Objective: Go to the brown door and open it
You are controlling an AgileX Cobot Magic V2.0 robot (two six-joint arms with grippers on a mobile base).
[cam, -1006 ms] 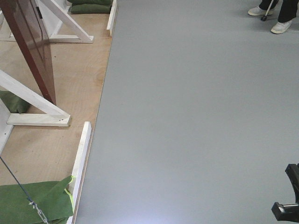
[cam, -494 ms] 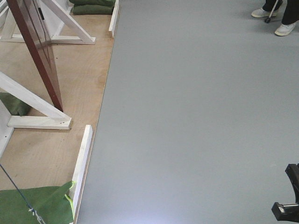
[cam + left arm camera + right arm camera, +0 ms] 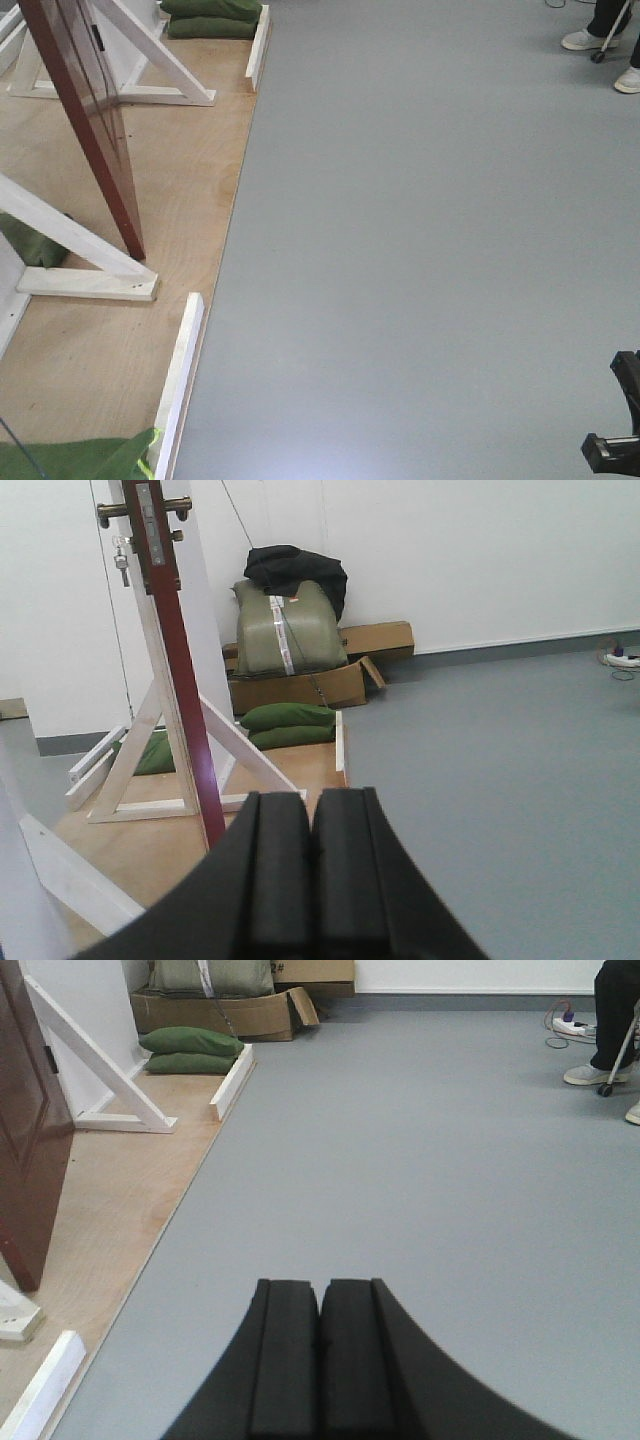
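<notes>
The brown door (image 3: pixel 85 110) stands ajar in a white frame on a plywood base (image 3: pixel 170 190) at the left. In the left wrist view I see the door's edge (image 3: pixel 185 710) with a metal latch plate and brass handles (image 3: pixel 145 512) at the top. The right wrist view shows the door's face (image 3: pixel 28 1150) at far left. My left gripper (image 3: pixel 312 805) is shut and empty, some way from the door. My right gripper (image 3: pixel 320 1295) is shut and empty over the grey floor.
White braces (image 3: pixel 85 255) and white edge strips (image 3: pixel 180 380) border the plywood base. Green sandbags (image 3: pixel 210 18) lie at the back and front left (image 3: pixel 75 462). Cardboard boxes and a bag (image 3: pixel 290 650) sit by the wall. A person's feet (image 3: pixel 605 45) are at top right.
The view has shifted: the door, base and sandbags have slid right and down in the front view, and the person's feet have moved right. Both grippers stay shut.
</notes>
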